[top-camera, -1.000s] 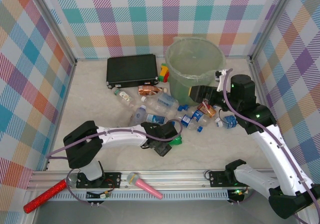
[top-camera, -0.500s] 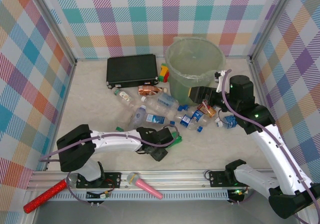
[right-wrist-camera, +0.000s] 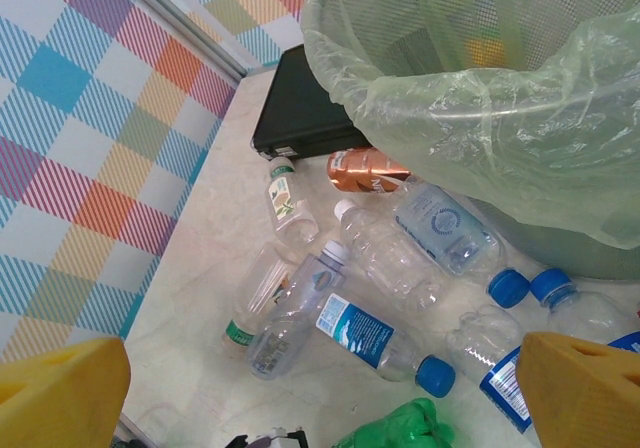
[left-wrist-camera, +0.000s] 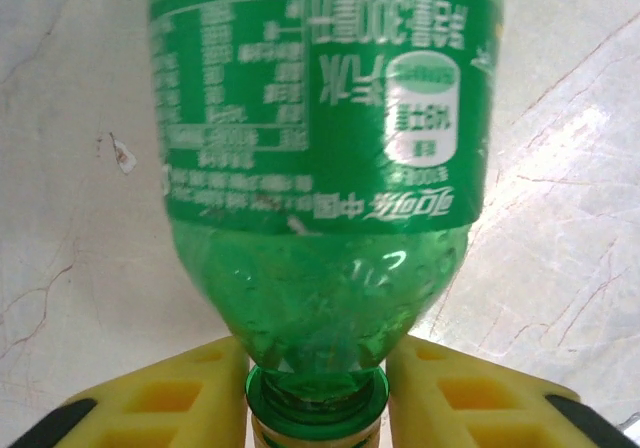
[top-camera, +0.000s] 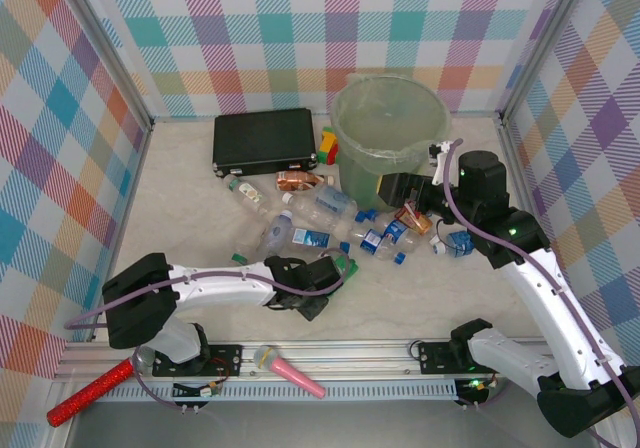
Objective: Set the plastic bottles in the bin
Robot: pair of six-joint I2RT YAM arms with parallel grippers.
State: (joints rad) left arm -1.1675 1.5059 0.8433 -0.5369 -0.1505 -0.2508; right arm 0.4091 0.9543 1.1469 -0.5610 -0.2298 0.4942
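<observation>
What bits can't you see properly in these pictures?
- Cap of the green bottle: left wrist view, mostly cut off by the bottom edge.
- Inside of the bin: top view, blurred by the cloudy liner.
- Red-and-yellow thing beside the bin: top view, half hidden, too small to name.

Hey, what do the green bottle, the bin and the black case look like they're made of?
Green bottle: thin glossy see-through plastic, dented. Bin: fine see-through mesh, likely metal, with a crinkly film liner. Black case: matte and hard-looking, perhaps plastic; hard to tell.
</observation>
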